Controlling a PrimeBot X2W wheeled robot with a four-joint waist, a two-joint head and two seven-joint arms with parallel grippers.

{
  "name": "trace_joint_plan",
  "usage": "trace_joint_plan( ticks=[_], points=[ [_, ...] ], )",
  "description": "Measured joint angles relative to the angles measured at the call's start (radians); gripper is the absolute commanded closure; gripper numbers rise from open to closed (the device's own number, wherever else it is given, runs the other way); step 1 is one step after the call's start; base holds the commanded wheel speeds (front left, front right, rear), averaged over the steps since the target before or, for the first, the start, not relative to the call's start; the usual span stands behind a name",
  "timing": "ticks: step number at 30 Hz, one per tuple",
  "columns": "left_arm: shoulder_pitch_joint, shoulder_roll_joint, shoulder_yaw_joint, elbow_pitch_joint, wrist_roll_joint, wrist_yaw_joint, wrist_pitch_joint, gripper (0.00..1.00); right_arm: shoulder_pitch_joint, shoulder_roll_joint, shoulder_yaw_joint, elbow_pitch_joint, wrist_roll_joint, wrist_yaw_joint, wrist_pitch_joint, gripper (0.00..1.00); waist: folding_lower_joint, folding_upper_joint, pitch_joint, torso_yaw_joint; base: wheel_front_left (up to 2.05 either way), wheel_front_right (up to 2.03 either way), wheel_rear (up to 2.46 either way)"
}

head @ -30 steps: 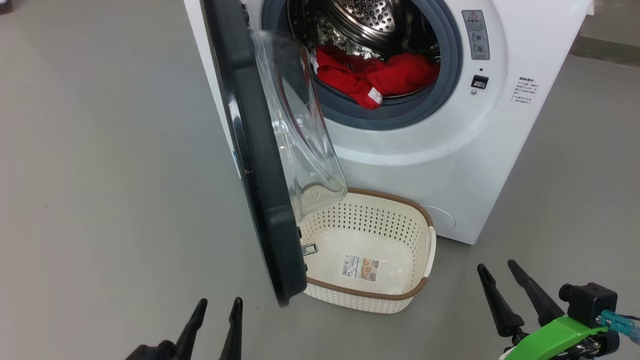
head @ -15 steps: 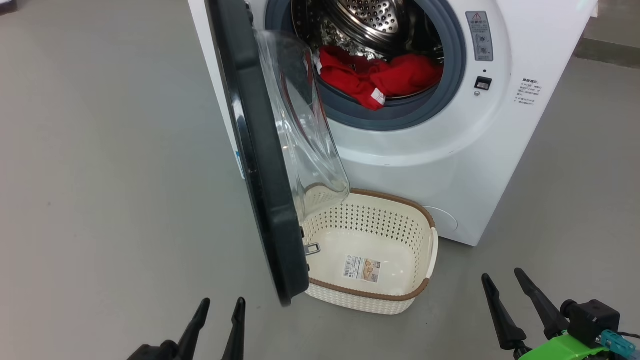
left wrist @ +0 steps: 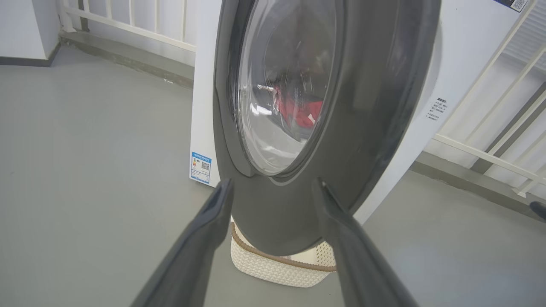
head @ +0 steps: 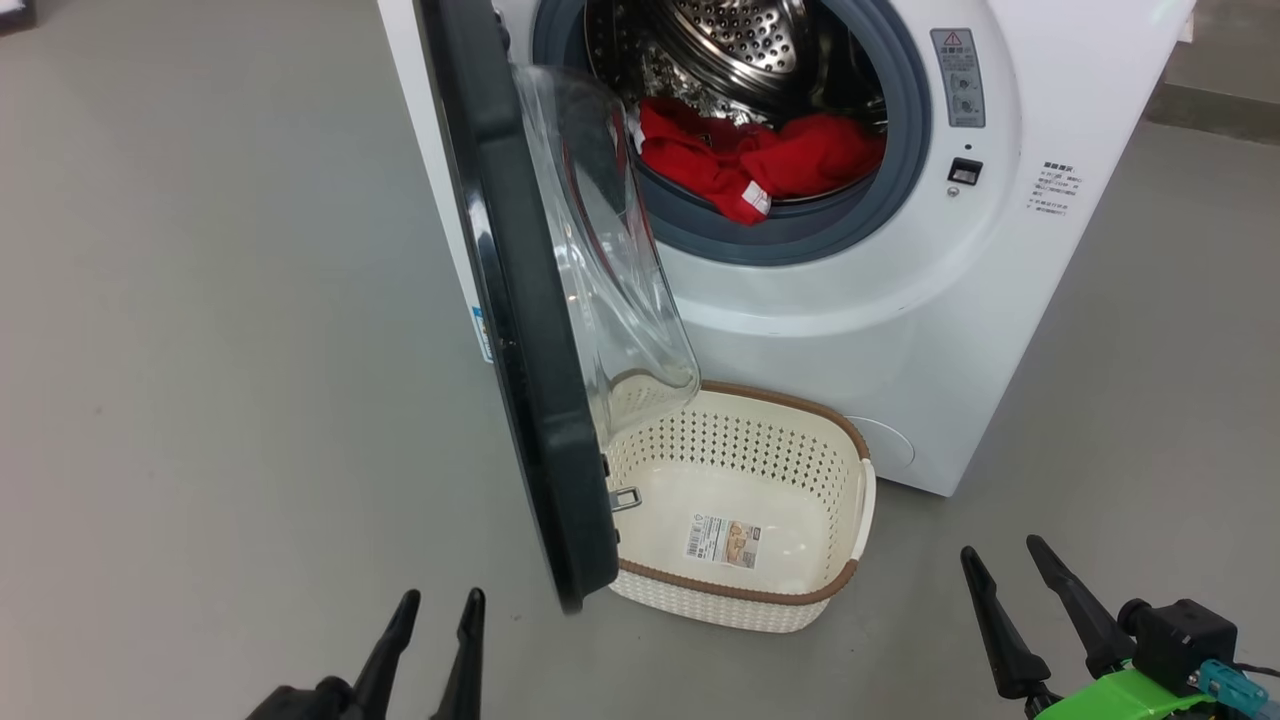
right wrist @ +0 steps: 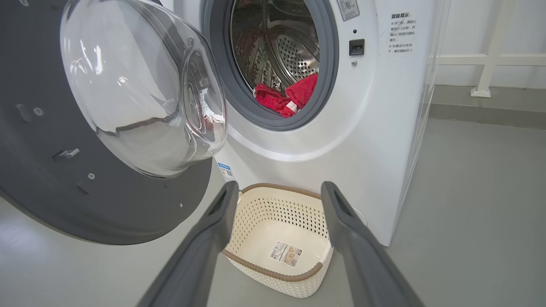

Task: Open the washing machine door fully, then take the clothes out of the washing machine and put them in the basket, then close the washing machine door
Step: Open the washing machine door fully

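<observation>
we see both claws spread wide, nothing gripped in either. left gripper [head: 442, 598] sits low left in the head view, fingers pointing up, just left of the bottom edge of the washing machine door [head: 520, 330], not touching it. in the left wrist view its fingers [left wrist: 204, 238] frame the door's black outer rim. right gripper [head: 999, 548] sits low right over the grey floor [head: 200, 400], to the right of the basket [head: 790, 402] and apart from it. in the right wrist view its fingers [right wrist: 207, 238] frame the basket without touching.

we mark the door as swung out from the washing machine [head: 900, 300], edge-on to the head camera, glass bowl facing the opening. its lower rim overlaps the basket's left side in that view.

the clothes [head: 760, 160] lie inside the steel drum [head: 740, 40] at the front, a red heap with a white label hanging down toward the grey rubber ring [head: 800, 238].

basket stands on the floor just in front of the machine, below the opening, barcode label [head: 722, 540] on its bottom.
</observation>
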State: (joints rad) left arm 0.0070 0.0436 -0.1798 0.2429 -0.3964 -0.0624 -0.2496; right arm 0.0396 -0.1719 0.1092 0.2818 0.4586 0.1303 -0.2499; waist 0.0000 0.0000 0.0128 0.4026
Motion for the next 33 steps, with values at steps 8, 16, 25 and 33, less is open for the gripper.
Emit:
trace_joint_plan(
  ticks=[8,16,25,33],
  points=[
    [-0.017,0.000,0.050,-0.118,-0.002,0.000,0.000,1.00,0.000,0.000,0.000,-0.011,0.000,0.000,0.000,0.00,0.0000,0.0000,0.009,0.002,0.00,0.00,0.00],
    [-0.132,0.000,0.068,-0.404,-0.002,0.010,-0.007,1.00,0.000,-0.001,-0.001,-0.022,-0.002,0.000,-0.001,0.00,0.0000,0.0000,0.021,-0.003,0.00,0.00,0.00],
    [-0.181,0.000,-0.211,-0.475,0.024,0.009,-0.008,1.00,-0.002,-0.008,0.002,-0.030,-0.005,0.000,-0.002,0.00,0.0000,0.0000,0.051,-0.012,0.00,0.00,0.00],
    [-0.179,0.002,-0.333,-0.253,-0.080,0.000,-0.008,1.00,-0.022,-0.015,0.002,-0.035,-0.005,0.000,-0.002,0.00,0.0000,0.0000,0.081,-0.026,0.00,0.00,0.00]
  ],
)
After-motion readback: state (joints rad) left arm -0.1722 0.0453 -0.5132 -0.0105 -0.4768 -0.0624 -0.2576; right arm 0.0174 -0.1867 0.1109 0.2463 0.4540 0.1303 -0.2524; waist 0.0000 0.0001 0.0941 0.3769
